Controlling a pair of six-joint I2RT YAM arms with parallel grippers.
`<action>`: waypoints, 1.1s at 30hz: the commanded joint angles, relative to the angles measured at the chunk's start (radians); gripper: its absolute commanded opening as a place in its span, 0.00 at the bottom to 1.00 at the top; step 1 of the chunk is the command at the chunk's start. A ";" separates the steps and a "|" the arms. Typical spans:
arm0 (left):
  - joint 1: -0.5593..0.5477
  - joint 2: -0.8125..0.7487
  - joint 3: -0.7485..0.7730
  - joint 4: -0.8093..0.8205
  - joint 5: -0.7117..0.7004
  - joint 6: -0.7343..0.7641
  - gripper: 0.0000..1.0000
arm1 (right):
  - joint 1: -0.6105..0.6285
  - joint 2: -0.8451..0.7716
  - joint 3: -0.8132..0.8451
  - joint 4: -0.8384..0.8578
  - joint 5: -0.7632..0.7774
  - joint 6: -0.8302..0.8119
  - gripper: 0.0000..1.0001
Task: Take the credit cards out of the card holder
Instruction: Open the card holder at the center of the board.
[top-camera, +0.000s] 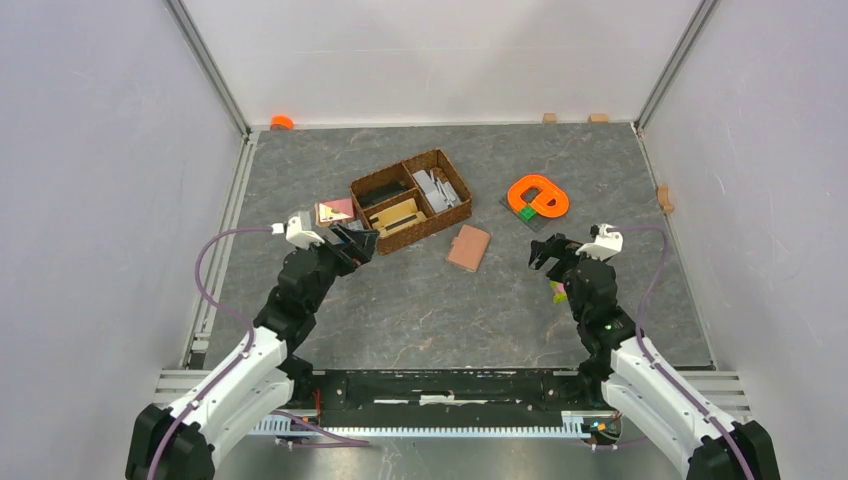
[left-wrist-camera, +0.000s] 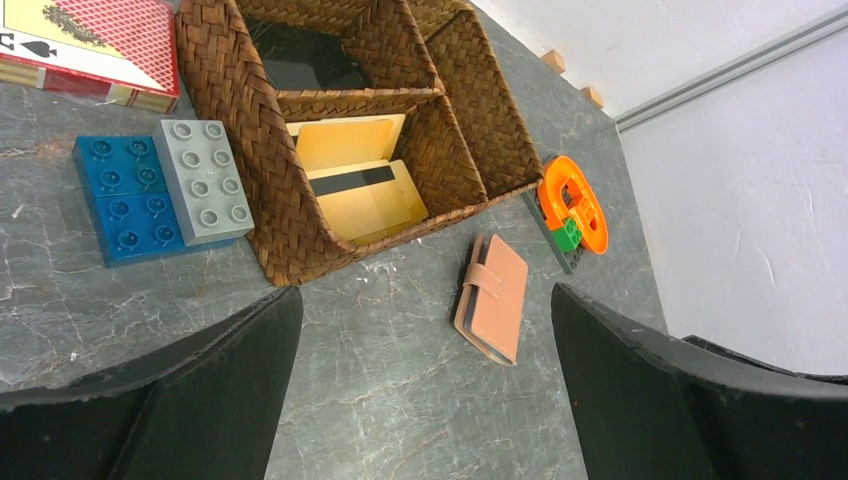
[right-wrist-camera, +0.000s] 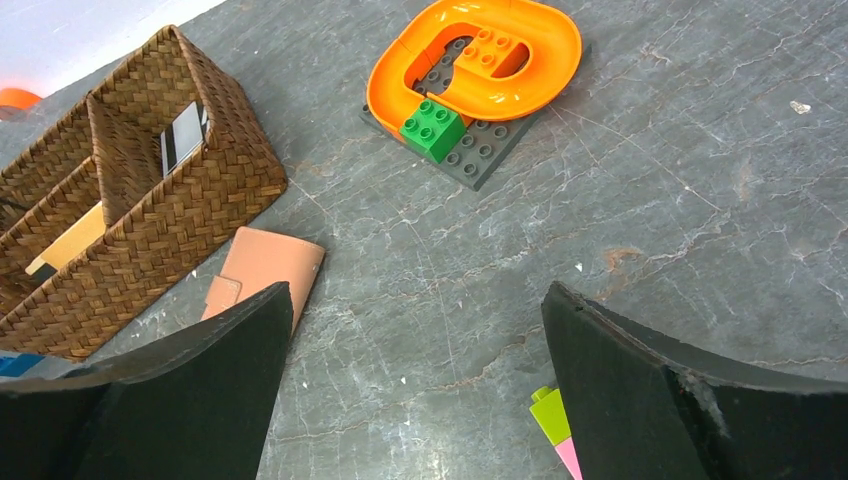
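Grey bench (top-camera: 420, 300): shut card holder (top-camera: 469, 248) lies between left tool (top-camera: 358, 243) and right tool (top-camera: 545, 255), both spread, empty; right slightly nearer.

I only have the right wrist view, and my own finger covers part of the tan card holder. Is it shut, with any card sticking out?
Observer: The left wrist view shows the whole card holder: folded shut, strap over its edge, no card sticking out.
Operator: Where is the left gripper?
Observer: In the top view the left gripper hovers at the wicker basket's near-left corner, jaws open, empty.
Operator: Anything beside the basket there?
Observer: A grey brick sits on top of blue bricks next to its wall.
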 joint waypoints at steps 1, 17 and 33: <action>-0.003 0.023 0.044 0.013 0.027 0.027 1.00 | -0.001 0.022 0.049 0.006 0.011 0.009 0.98; -0.156 0.285 0.221 -0.015 0.141 0.234 0.98 | -0.001 0.347 0.160 0.101 -0.436 -0.098 0.94; -0.268 0.634 0.419 -0.043 0.199 0.340 0.94 | -0.002 0.463 0.149 0.172 -0.452 -0.080 0.90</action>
